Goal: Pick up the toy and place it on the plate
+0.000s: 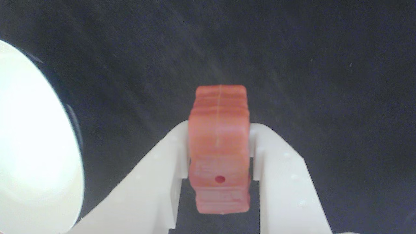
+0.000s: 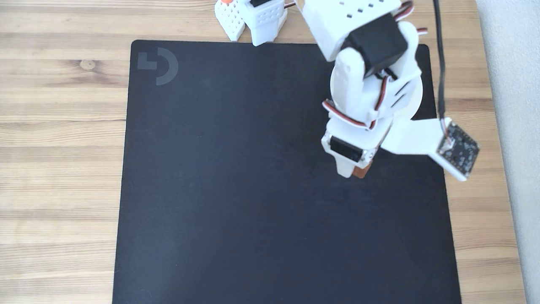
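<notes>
surface — black mat (image 2: 236,190) | under it — light wooden table (image 2: 63,126)

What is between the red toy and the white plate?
In the wrist view, one white finger of the gripper, then bare black mat, separates the toy from the plate.

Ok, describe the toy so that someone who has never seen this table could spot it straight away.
Start at the big black mat on the wooden table and follow the white arm to its end effector. The toy is the small reddish-brown block pinched between the two white fingers. It is the one coloured piece there, ridged, with a tiny dark hole, beside the far larger white plate.
</notes>
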Controlling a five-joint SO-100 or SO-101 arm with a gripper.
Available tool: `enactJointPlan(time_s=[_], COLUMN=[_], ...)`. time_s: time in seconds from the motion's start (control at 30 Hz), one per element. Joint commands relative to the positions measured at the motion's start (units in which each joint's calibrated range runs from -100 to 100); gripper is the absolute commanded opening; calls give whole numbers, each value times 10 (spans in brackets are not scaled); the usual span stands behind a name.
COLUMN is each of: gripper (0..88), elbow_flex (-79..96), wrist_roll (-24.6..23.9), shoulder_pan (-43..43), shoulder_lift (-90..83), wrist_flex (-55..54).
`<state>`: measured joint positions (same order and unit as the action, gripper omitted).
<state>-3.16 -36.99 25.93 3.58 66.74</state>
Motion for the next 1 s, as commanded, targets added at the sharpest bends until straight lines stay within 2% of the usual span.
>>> enactJointPlan(time_s=[0.0,0.3,0.53,0.97], gripper=[24,24,26,27], elbow_flex=[-17,-16,8,260], wrist_roll=[0,4,100,192], shoulder_pan=[30,144,211,212], shoulder_lift=[-71,-130,-191,-373], wrist_flex=[-5,-2,2,-6])
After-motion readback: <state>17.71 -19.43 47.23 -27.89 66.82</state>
